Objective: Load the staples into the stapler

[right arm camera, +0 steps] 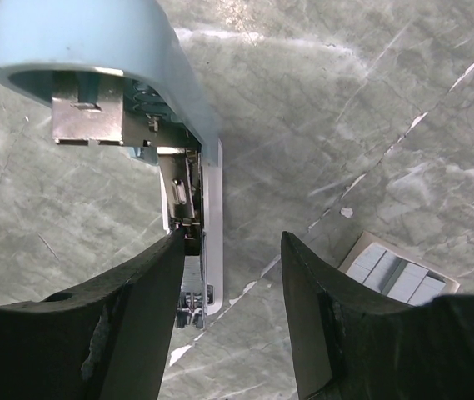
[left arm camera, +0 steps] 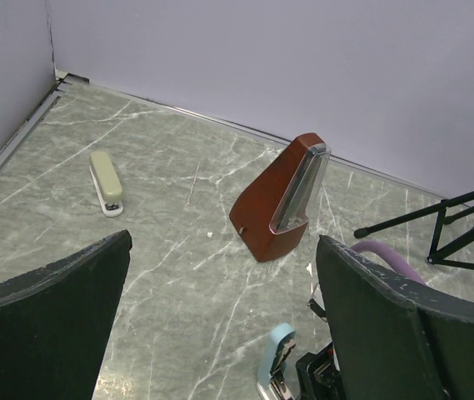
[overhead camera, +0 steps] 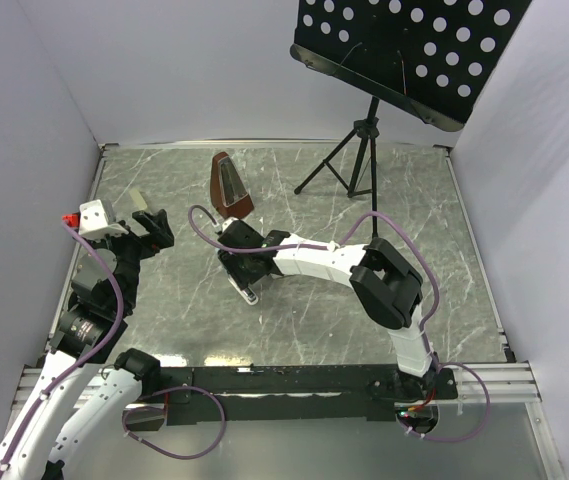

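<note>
A light blue stapler (right arm camera: 95,58) lies on the grey marble table with its top cover swung open; its white base (right arm camera: 212,217) and metal rail are bare. It also shows in the top view (overhead camera: 248,291) and the left wrist view (left arm camera: 273,360). My right gripper (right arm camera: 230,246) is open just above it, its left finger against the rail. A small cream box of grey staples (right arm camera: 399,275) lies open just right of the right finger. My left gripper (left arm camera: 224,242) is open and empty, raised at the far left (overhead camera: 149,228).
A brown metronome (overhead camera: 229,187) stands behind the stapler. A second, beige stapler (left arm camera: 106,182) lies at the far left. A black music stand (overhead camera: 359,150) stands at the back right. Walls enclose the table on three sides.
</note>
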Robot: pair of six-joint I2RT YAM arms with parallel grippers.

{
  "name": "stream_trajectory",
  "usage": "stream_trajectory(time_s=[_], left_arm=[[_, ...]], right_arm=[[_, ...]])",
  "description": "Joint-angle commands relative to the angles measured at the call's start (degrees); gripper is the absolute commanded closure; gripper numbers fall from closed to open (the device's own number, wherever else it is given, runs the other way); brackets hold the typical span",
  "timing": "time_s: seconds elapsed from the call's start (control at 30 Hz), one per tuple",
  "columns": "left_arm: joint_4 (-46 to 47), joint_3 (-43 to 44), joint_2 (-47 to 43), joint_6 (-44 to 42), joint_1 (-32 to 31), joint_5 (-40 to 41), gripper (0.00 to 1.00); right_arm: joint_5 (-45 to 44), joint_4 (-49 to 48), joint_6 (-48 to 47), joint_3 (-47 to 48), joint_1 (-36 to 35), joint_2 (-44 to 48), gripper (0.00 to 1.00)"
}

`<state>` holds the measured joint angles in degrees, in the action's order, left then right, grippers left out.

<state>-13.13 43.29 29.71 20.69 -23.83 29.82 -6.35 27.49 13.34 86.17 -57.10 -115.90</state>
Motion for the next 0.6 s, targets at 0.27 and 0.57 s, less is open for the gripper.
stream_trajectory(time_s=[0.27, 0.57], left_arm=[[2.1, -0.4, -0.3, -0.3, -0.2, -0.1, 0.03], [2.1, -0.4, -0.1, -0.2, -0.2, -0.3, 0.03]], right_arm=[[0.7, 1.6, -0.6, -1.0, 0.2, 1.5, 0.43], [1.1, 1.9, -0.3, -2.9, 0.3, 3.6, 0.43]])
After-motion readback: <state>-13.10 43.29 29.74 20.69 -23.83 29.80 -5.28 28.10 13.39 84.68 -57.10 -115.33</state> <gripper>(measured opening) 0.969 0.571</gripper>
